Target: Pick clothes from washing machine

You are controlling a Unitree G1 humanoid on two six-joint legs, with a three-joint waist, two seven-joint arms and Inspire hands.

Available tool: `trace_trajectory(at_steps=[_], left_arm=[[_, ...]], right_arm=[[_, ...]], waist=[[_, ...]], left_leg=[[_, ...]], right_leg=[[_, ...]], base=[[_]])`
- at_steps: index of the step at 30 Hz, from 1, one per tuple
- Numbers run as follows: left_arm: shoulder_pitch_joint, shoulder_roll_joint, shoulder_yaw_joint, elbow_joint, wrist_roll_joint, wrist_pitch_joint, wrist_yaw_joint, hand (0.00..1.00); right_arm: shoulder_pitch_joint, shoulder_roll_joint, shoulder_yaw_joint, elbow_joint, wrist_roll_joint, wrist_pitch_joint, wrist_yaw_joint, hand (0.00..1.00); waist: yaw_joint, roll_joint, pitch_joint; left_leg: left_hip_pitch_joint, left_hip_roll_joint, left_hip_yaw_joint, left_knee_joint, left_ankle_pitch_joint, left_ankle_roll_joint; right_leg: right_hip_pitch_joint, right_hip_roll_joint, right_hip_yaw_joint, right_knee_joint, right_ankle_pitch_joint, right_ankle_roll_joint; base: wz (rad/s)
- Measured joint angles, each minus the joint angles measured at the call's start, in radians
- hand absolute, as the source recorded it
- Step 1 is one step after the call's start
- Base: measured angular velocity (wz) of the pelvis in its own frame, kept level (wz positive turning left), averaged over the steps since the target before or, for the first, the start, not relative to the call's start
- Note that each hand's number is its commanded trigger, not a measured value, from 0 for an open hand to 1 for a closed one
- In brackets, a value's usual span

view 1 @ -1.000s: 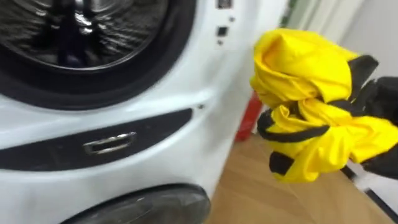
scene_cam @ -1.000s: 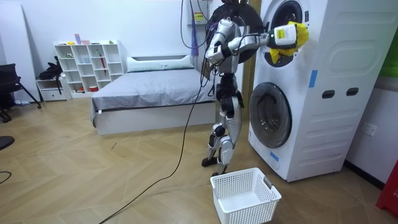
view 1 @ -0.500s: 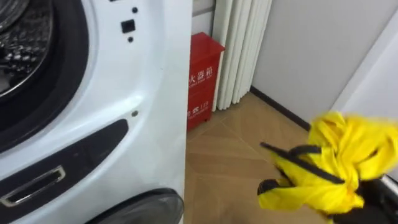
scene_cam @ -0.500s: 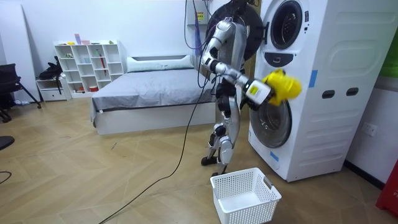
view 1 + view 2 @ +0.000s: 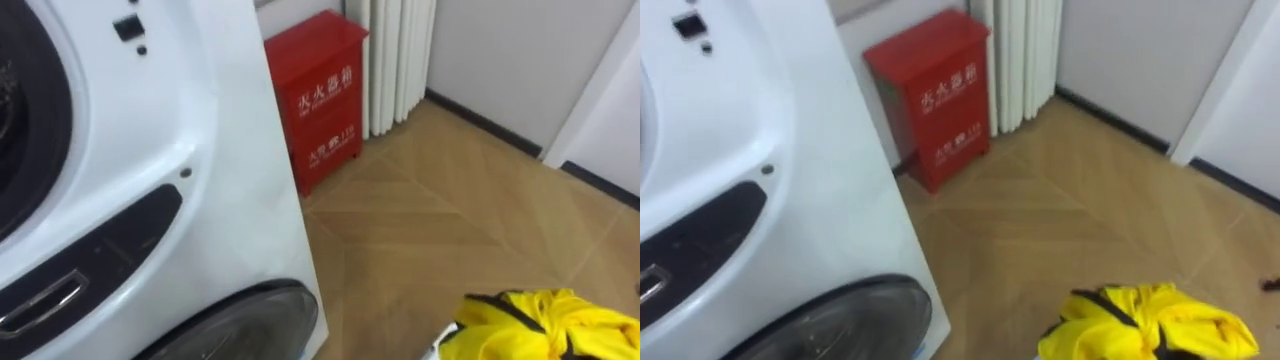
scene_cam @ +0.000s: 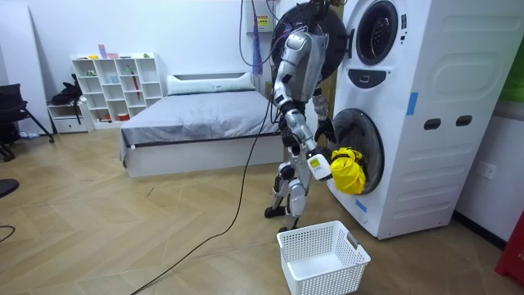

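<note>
At the bottom edge of both eye views, you see the yellow garment (image 5: 540, 322) only in part, because the frame cuts off its lower side. There it spreads wider than it is high. A dark strip crosses the cloth, and you cannot tell whether it is trim or a strap.

The upper drum opening (image 5: 25, 110) is cut by the left edge, and the lower door (image 5: 240, 325) by the bottom edge.

In the room view the garment shows whole, bunched into a bundle taller than it is wide. Its long axis is close to upright, and it hangs in front of the lower door of the stacked washing machine (image 6: 426, 123).

Your right hand (image 6: 327, 163) holds it at the end of the lowered arm, closed into cloth that covers much of the hand. The bundle is clear of the floor (image 5: 450, 220). It sits higher in the picture than the white laundry basket (image 6: 323, 274) and apart from it. The basket stands on the floor near the machine's front lower corner.

The left hand (image 6: 322, 123) is a dark shape near the top of the lower door, and it is open.

A red cabinet (image 5: 315, 95) stands on the floor just beside the machine.
</note>
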Motion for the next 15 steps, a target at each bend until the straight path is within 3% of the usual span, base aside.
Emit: trace_trajectory(at_steps=[3,9,14,15], left_arm=[[-0.007,-0.001,-0.003,-0.001,-0.005,-0.008,0.000,0.00],[-0.047,-0.005,-0.031,0.023,-0.038,-0.025,0.000,0.00],[-0.094,-0.025,-0.033,0.076,-0.043,-0.034,0.008,0.00],[-0.101,-0.030,-0.043,0.087,-0.059,-0.035,0.014,0.00]], right_arm=[[-0.020,0.002,0.022,0.068,0.003,-0.029,-0.007,1.00],[-0.071,0.009,0.049,0.226,0.008,-0.041,-0.032,1.00],[-0.099,0.009,0.048,0.323,0.053,-0.072,-0.047,1.00],[-0.106,0.009,0.048,0.344,0.077,-0.074,-0.053,0.80]], waist=[[0.000,0.006,0.0023],[0.012,0.028,0.0062],[0.015,0.028,0.0065],[0.015,0.028,0.0066]], left_leg=[[-0.032,0.000,-0.015,0.011,0.002,0.003],[-0.087,-0.012,-0.029,0.017,0.011,0.016],[-0.112,-0.017,-0.027,0.017,0.013,0.018],[-0.116,-0.018,-0.027,0.017,0.015,0.021]], right_leg=[[-0.025,-0.005,-0.013,0.004,0.000,0.000],[-0.081,-0.019,-0.026,0.023,-0.001,0.002],[-0.113,-0.024,-0.031,0.041,-0.005,0.003],[-0.116,-0.025,-0.032,0.041,-0.005,0.003]], base=[[0.13],[0.07],[0.04],[0.00]])
